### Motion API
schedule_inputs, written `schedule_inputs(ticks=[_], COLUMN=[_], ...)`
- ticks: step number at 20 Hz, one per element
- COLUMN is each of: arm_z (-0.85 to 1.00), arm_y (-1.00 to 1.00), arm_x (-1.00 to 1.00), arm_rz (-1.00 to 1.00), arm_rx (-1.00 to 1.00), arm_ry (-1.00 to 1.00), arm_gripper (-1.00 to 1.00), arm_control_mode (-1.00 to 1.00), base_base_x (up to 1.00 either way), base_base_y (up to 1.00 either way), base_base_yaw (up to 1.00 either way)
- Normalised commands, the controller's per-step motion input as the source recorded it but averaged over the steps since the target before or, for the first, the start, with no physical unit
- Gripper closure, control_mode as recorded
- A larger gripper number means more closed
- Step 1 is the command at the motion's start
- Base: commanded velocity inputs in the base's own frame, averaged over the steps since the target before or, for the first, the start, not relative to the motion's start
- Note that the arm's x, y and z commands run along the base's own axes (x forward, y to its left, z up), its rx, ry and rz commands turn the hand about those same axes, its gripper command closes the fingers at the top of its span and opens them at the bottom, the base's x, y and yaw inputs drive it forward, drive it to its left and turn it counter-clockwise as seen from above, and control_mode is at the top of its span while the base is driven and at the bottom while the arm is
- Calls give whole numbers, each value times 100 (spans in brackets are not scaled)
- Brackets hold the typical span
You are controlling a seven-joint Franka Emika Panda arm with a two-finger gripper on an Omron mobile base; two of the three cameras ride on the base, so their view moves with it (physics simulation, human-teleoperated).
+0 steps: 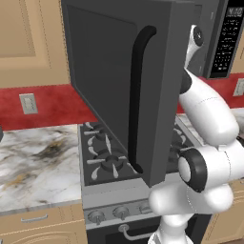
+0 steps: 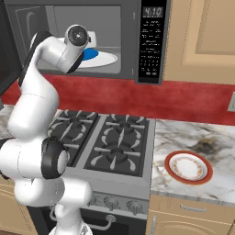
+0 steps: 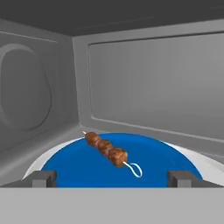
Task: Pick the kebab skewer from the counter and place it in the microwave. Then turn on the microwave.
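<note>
Jaws wide apart and empty, gripper (image 3: 112,178) inside the microwave (image 2: 151,41); skewer (image 3: 106,148) lies free on the blue plate (image 3: 70,168) just beyond the tips, long axis running far-left to near-right; door (image 1: 119,86) open; judged next: withdraw, shut door.

The large dark grey box microwave (image 2: 87,41) looks like matt, smooth metal inside. Its round blue turntable plate (image 3: 78,168) is smooth. The brown kebab skewer (image 3: 106,148) looks rough. The veined white-grey marble counter (image 2: 193,142) looks polished.
</note>
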Motion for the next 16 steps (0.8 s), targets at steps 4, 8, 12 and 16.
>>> schedule_inputs(ticks=[4,8,12,16], arm_z=[15,11,6,0], arm_y=[-17,-18,-15,-13], arm_x=[-37,-36,-40,-44], arm_rz=[-5,-4,-2,-4], arm_rx=[2,0,0,4], arm_ry=[5,9,6,2], arm_gripper=[-100,-100,-100,-100], arm_control_mode=[-100,-100,-100,-100], base_base_x=[0,0,0,0], base_base_y=[0,0,0,0], base_base_yaw=[0,0,0,0])
